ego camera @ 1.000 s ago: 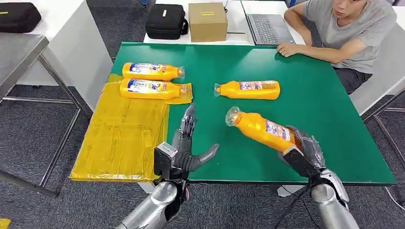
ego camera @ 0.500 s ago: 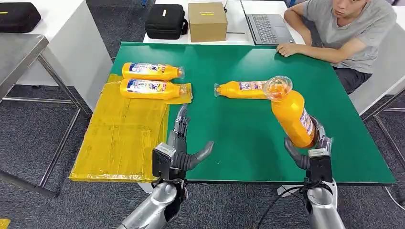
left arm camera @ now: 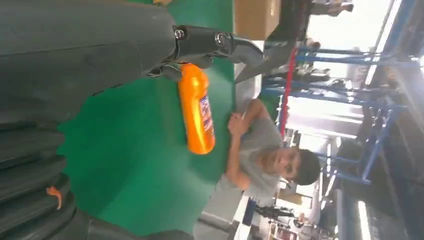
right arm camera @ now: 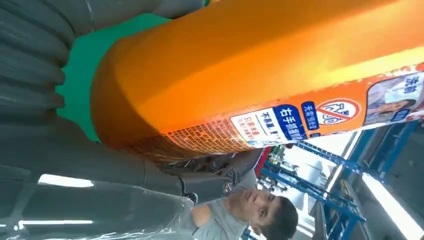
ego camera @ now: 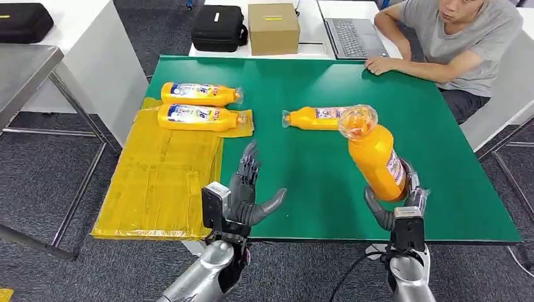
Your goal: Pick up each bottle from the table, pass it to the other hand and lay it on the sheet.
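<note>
Two bottles (ego camera: 199, 106) are lying side by side at the sheet's (ego camera: 160, 182) far end; a third bottle (ego camera: 315, 117) is lying to their right on the table (ego camera: 302, 182), behind the right hand's (ego camera: 395, 202) raised bottle (ego camera: 374, 154)

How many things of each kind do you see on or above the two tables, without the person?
Orange bottles: 4 (held by right hand; on green table; by yellow sheet)
Yellow sheet: 1
Black bags: 2
Cardboard box: 1
Laptop: 1
Total: 9
</note>
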`<state>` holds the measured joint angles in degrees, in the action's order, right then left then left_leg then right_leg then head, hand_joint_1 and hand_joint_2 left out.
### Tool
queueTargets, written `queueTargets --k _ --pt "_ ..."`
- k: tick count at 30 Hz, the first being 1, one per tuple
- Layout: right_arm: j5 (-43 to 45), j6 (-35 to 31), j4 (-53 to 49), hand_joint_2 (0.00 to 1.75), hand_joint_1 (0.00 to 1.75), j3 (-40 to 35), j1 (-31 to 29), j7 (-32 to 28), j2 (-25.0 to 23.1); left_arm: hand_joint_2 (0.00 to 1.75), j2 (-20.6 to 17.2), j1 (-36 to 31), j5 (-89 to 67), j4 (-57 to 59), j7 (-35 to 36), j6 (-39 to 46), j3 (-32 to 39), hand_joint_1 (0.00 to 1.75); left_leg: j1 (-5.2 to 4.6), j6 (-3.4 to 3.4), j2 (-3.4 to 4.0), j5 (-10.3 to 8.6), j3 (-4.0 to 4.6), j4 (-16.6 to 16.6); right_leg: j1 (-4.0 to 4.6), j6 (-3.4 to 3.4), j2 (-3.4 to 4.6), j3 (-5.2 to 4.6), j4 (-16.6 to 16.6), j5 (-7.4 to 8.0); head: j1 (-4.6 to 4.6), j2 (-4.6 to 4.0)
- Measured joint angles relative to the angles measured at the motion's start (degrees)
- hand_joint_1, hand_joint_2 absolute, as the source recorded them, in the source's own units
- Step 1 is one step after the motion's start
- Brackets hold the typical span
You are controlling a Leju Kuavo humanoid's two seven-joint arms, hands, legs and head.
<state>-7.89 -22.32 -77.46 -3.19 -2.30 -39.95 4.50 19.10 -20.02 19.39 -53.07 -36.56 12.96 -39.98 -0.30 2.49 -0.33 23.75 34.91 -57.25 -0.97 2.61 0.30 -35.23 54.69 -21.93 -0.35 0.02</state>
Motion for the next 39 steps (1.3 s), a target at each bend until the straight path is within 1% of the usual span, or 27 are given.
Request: queueTargets --k 2,6,8,15,24,34,39 --pt "-1.48 -3.22 0.11 1.75 1.75 -1.11 -0.07 0.0 -0.13 1.75 0.04 -0.13 1.87 0.78 0.72 -1.83 -0.22 0.0 0.01 0.0 -0.01 0.0 0.01 0.0 0.0 0.0 -0.01 -0.01 0.0 0.0 0.0 0.0" --pt "-4.5 -13.06 2.29 1.75 1.75 -5.32 -1.57 0.0 -0.81 1.75 0.2 -0.52 4.63 1.59 2.44 -3.89 -1.42 0.0 0.02 -0.01 0.06 -0.01 0.0 0.01 0.01 -0.01 0.01 -0.01 0.01 0.0 0.0 0.0" --pt "-4.11 -15.49 4.04 1.75 1.75 -7.95 -3.02 0.0 -1.48 1.75 0.28 -0.79 4.7 1.88 2.99 -3.74 -2.34 0.0 0.02 -0.01 0.05 -0.02 -0.01 0.01 0.01 -0.01 0.02 -0.01 0.02 0.0 0.02 0.0" --pt "-2.86 -15.71 9.93 1.75 1.75 -14.19 -7.76 0.0 -4.57 1.75 0.48 -1.44 3.4 1.92 1.57 -0.43 -4.11 0.0 0.03 -0.03 0.01 -0.05 0.0 0.01 0.01 -0.01 0.0 -0.01 0.04 0.01 0.02 0.0" --pt "-1.92 -15.78 16.57 1.75 1.75 -20.11 -10.99 0.02 -7.98 1.75 1.01 -2.68 2.14 1.75 -0.64 5.6 -6.29 0.0 0.02 -0.03 0.0 -0.04 0.02 0.01 0.01 -0.01 0.0 -0.03 0.03 0.0 0.0 0.0" --pt "-2.12 -17.26 20.7 1.75 1.75 -24.8 -12.98 0.02 -10.36 1.75 1.27 -3.67 4.82 1.75 -1.64 8.22 -7.54 0.0 0.03 -0.03 0.01 -0.05 0.01 0.01 0.01 -0.01 0.0 -0.04 0.04 0.0 0.02 0.0" --pt "-3.12 -17.59 21.99 1.75 1.75 -25.4 -13.54 0.02 -11.3 1.75 1.38 -4.58 8.65 1.42 1.05 5.68 -8.33 0.0 0.03 -0.05 -0.01 -0.06 0.03 0.01 0.01 -0.01 0.0 -0.03 0.05 0.0 0.02 0.0"
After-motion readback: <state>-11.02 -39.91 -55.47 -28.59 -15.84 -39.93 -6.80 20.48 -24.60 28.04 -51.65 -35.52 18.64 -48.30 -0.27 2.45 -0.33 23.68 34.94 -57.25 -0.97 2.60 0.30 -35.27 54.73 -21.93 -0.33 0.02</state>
